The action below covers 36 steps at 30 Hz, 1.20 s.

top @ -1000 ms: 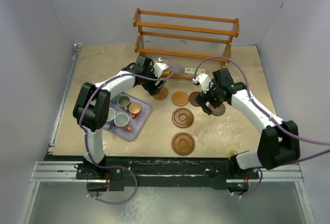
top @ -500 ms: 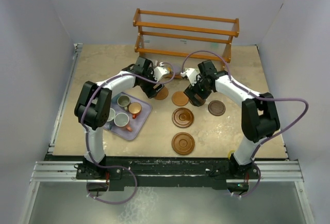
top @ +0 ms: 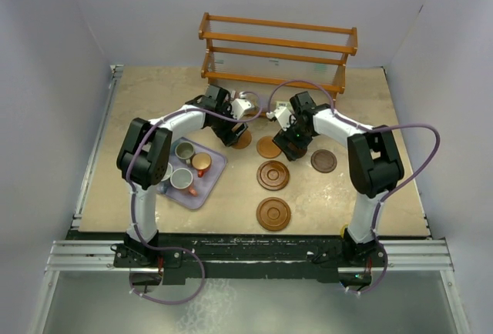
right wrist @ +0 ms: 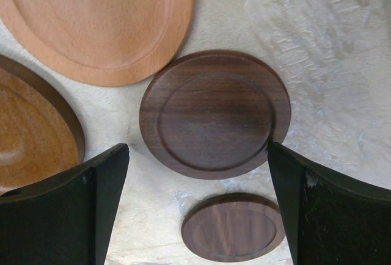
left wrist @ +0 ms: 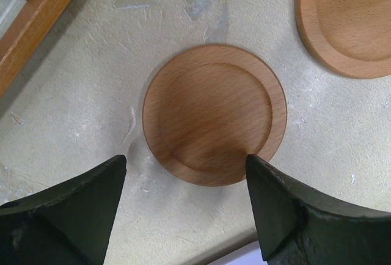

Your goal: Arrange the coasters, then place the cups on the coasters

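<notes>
My left gripper [left wrist: 186, 167] is open and hovers over a light brown coaster [left wrist: 214, 112] lying flat on the table; the second light coaster [left wrist: 348, 14] lies to its right. My right gripper [right wrist: 198, 155] is open above a dark brown coaster [right wrist: 214, 112], with another dark coaster [right wrist: 233, 227] closer in. In the top view both grippers [top: 231, 130] [top: 291, 143] meet near the table's middle. Two grooved coasters [top: 273, 175] [top: 273, 214] lie nearer the front. The cups, among them a copper one [top: 202, 162] and a grey-green one [top: 184, 150], stand on the tray.
A lavender tray [top: 214, 180] lies at the left. A wooden rack [top: 277, 49] stands along the back, its lower rail [left wrist: 36, 21] close to my left gripper. Grey walls close in both sides.
My right gripper has swung left and back, off the right-hand dark coaster and over the one beside the light coaster. My left gripper has barely moved.
</notes>
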Available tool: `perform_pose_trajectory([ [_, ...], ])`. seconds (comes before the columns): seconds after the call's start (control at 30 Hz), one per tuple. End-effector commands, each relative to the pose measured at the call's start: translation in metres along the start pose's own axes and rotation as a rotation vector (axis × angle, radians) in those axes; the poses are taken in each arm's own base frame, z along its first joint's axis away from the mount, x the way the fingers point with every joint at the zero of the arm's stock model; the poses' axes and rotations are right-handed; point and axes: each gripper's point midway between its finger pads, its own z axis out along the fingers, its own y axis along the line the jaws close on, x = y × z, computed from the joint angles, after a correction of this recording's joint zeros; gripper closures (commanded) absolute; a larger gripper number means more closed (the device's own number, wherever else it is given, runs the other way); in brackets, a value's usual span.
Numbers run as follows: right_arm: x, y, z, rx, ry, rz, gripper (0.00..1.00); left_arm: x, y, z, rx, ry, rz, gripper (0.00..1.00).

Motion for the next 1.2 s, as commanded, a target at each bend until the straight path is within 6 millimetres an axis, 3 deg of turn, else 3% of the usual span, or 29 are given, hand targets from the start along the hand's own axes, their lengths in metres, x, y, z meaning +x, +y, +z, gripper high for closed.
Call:
perform_pose_trajectory([
  [0.0, -0.014, -0.008, -0.003, 0.015, -0.02, -0.023, 0.04, -0.002, -0.003, 0.0, 0.022, -0.01, 0.002, 0.24],
  [0.3, -0.004, -0.004, 0.003, -0.022, 0.006, -0.017, 0.06, -0.012, -0.013, -0.025, 0.048, -0.059, 0.053, 0.23],
  [0.43, 0.001, -0.003, 0.002, -0.03, 0.016, -0.011, 0.08, -0.007, -0.015, -0.028, 0.074, -0.056, 0.066, 0.22],
  [0.77, 0.015, 0.001, -0.006, -0.032, 0.052, 0.005, 0.15, -0.003, 0.002, -0.01, 0.032, -0.001, 0.108, 0.22],
  [1.17, 0.016, 0.001, -0.02, -0.039, 0.051, 0.02, 0.15, 0.008, -0.022, 0.011, 0.163, 0.099, 0.26, 0.24],
])
